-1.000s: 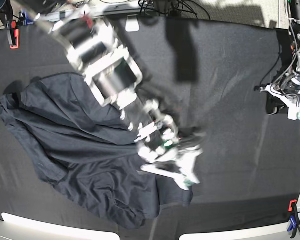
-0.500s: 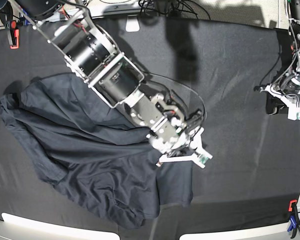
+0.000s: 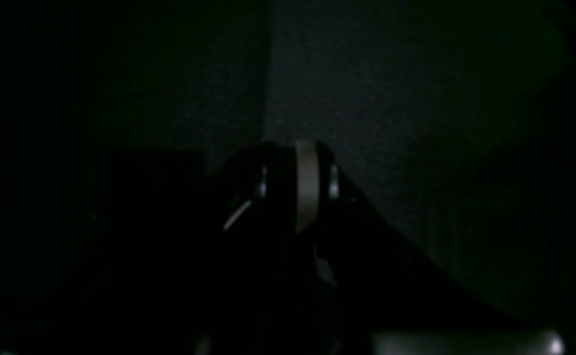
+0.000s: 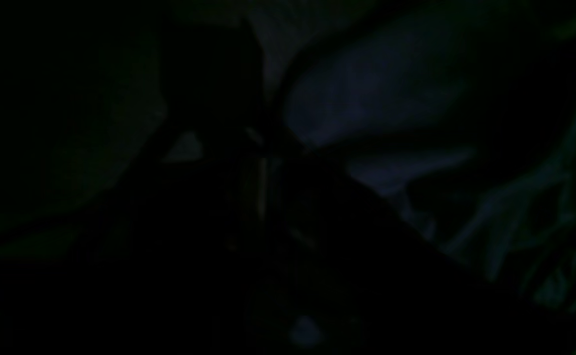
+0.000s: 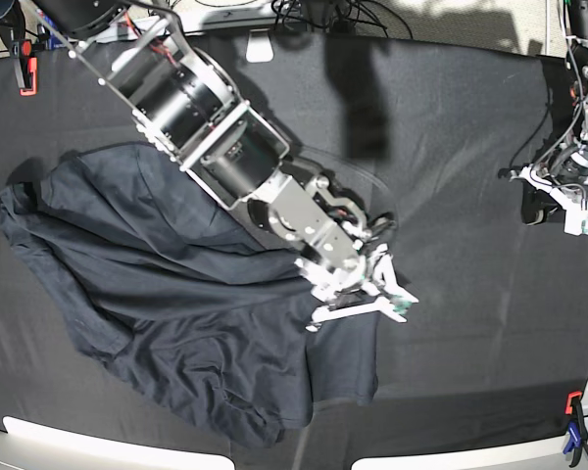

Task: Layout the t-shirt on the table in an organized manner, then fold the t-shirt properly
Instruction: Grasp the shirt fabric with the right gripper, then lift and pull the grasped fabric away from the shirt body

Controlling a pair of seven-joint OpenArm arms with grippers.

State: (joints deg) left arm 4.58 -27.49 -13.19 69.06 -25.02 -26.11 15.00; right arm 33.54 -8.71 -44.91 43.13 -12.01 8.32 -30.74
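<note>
The dark grey t-shirt (image 5: pixel 176 294) lies crumpled over the left and lower middle of the black table (image 5: pixel 451 147). My right arm reaches down from the top left, and its gripper (image 5: pixel 404 302) sits at the shirt's upper right edge. In the very dark right wrist view its fingers (image 4: pixel 260 167) are drawing together at the border between the shirt folds (image 4: pixel 376 93) and the bare cloth. My left gripper (image 5: pixel 568 201) rests at the table's right edge, far from the shirt. In the left wrist view it (image 3: pixel 300 162) appears shut over bare table (image 3: pixel 391 98).
A red clamp (image 5: pixel 24 73) grips the far left corner, and a red and blue clamp (image 5: pixel 574 416) the near right corner. Cables (image 5: pixel 323 12) and a white tab (image 5: pixel 260 47) lie along the far edge. The white rim (image 5: pixel 98 446) runs along the front.
My right arm shifted to the right along the shirt's edge and is still moving. Its fingers are still coming together. The left arm and the shirt's bulk stayed put.
</note>
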